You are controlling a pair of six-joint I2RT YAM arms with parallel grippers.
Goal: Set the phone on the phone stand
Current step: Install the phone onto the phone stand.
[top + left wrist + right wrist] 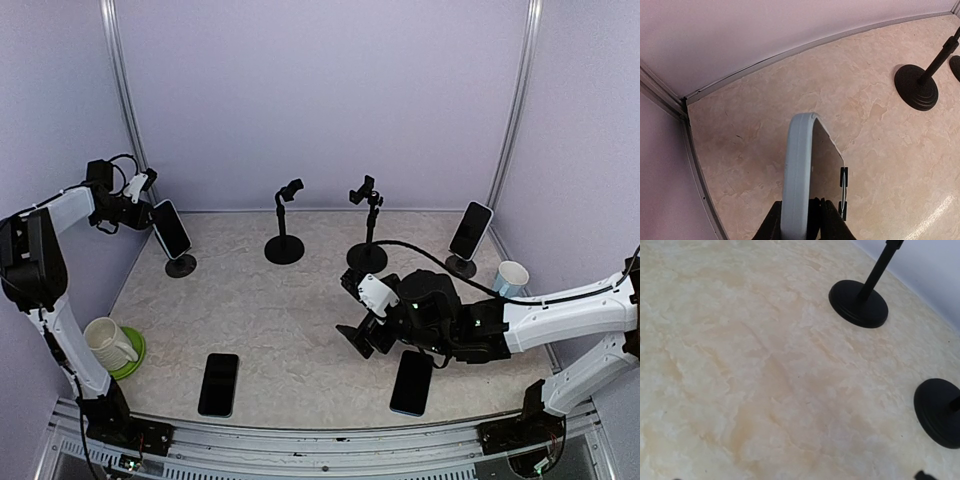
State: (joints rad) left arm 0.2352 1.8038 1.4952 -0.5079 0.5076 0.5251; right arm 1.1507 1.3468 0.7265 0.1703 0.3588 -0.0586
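A phone (799, 170) in a pale blue case stands upright, seen edge-on in the left wrist view. My left gripper (802, 212) is shut on it, with one finger against the case and the other against the screen. The small clamp (843, 192) of its phone stand grips the phone's far edge. From above, this phone (170, 228) sits on the far-left phone stand (181, 265) with my left gripper (152, 206) at its upper end. My right gripper (362, 335) hangs open well above the middle of the table, holding nothing.
Two bare stands (285, 245) (367, 255) stand at the back. A fourth stand at the back right carries a phone (470, 232). Two dark phones (219, 384) (411, 382) lie flat near the front. A mug (108, 343) sits front left and a cup (511, 278) at the right.
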